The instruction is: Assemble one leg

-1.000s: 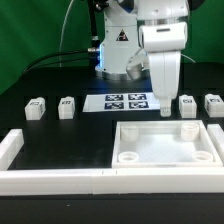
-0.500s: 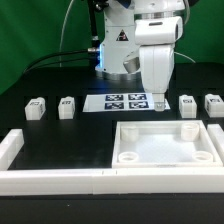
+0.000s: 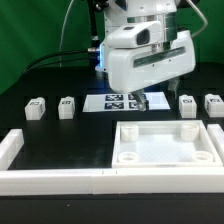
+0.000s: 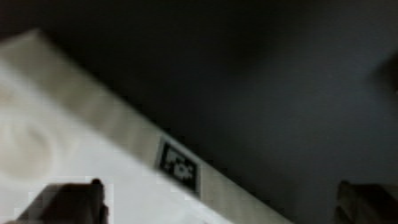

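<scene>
My fingers [image 4: 71,203] are released: in the wrist view the two dark tips stand wide apart at either edge with nothing between them, over a blurred white surface [image 4: 71,130] that carries a small dark tag [image 4: 178,166]; I cannot tell which part that surface is. In the exterior view my hand [image 3: 150,60] hangs tilted above the desk [image 3: 60,138], its broad white body over the marker board [image 3: 113,101] and one finger hiding part of that board's right-hand markers. None of the task's pieces is in my grasp. They sit on the desk in a loose row on either side of the marker board: one leg [image 3: 35,107] at the exterior view's far left, a second leg [image 3: 67,106] just beside it, a third leg [image 3: 187,105] on the exterior view's right near my hand, and a fourth leg [image 3: 213,103] beyond it at the edge. Each shows a black-and-white tag on its face, and all four are apart from my fingers. Nearer the camera lies the large white square panel [image 3: 165,140] with round holes at its near corners, and a white rail [image 3: 60,180] runs along the desk's front and turns up at the exterior view's left.
</scene>
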Robot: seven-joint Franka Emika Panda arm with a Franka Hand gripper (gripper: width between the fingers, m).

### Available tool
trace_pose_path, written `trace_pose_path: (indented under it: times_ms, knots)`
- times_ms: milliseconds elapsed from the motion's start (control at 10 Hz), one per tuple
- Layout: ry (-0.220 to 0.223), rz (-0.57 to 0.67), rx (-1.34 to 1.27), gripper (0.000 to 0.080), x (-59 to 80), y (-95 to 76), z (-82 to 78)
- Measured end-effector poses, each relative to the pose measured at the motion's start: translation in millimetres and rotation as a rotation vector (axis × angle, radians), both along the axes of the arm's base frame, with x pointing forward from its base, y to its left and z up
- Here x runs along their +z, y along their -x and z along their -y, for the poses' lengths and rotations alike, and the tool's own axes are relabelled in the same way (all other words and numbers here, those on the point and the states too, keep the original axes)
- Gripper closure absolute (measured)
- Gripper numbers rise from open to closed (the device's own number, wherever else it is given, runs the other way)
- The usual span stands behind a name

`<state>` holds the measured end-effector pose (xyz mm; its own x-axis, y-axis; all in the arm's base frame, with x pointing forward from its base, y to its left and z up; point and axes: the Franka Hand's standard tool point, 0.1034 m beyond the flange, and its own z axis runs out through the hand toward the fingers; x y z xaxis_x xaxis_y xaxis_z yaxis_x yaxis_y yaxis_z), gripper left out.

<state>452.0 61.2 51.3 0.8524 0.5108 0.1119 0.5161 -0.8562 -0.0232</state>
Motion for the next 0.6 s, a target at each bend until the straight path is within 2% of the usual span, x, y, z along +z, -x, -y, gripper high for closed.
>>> trace_pose_path:
  times_ms: [300, 500, 600]
  knots:
    - [-0.056, -0.060, -0.455, 0.0151, -7.1, 18.5, -19.4]
    - [-0.070, -0.081, -0.564, 0.0151, -7.5, 26.6, -47.3]
    - [-0.076, -0.089, -0.577, 0.0151, -6.8, 32.2, -68.7]
